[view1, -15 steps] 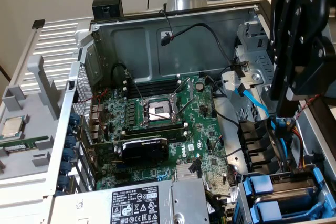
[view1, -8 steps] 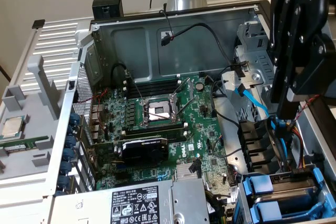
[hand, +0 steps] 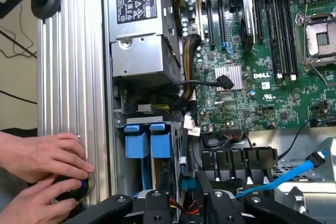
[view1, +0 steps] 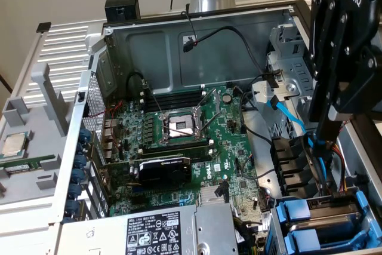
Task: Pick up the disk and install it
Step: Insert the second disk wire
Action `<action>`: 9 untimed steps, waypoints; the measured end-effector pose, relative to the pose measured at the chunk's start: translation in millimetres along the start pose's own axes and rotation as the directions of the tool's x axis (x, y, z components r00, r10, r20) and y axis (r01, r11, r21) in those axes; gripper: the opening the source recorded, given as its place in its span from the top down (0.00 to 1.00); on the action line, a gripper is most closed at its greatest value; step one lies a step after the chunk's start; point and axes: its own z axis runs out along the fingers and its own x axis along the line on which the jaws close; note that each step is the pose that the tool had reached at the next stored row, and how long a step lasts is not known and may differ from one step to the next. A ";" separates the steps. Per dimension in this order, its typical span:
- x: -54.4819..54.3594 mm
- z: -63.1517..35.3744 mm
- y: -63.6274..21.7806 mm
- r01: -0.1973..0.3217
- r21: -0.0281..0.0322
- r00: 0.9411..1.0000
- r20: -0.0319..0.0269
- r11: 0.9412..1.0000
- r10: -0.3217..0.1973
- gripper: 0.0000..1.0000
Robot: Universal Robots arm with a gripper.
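Disk: stiff metal, prob. fairly heavy, fragile inside; blue carrier offers grip. Hand apparently empty, above drive bay.

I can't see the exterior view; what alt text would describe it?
A black robot gripper hangs over the exterior view's right side of an open computer case, above blue drive carriers. The green motherboard fills the middle, its processor socket empty.
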 end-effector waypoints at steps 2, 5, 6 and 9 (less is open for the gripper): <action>-0.5 2.3 -1.7 0.001 -0.007 1.000 -0.001 1.000 -0.001 0.67; -0.9 5.7 -2.1 0.003 -0.016 1.000 -0.002 1.000 -0.003 0.67; -0.9 5.9 -2.1 0.003 -0.017 1.000 -0.002 1.000 -0.003 0.67; -0.2 7.6 -2.3 0.003 -0.018 1.000 -0.002 1.000 -0.003 0.67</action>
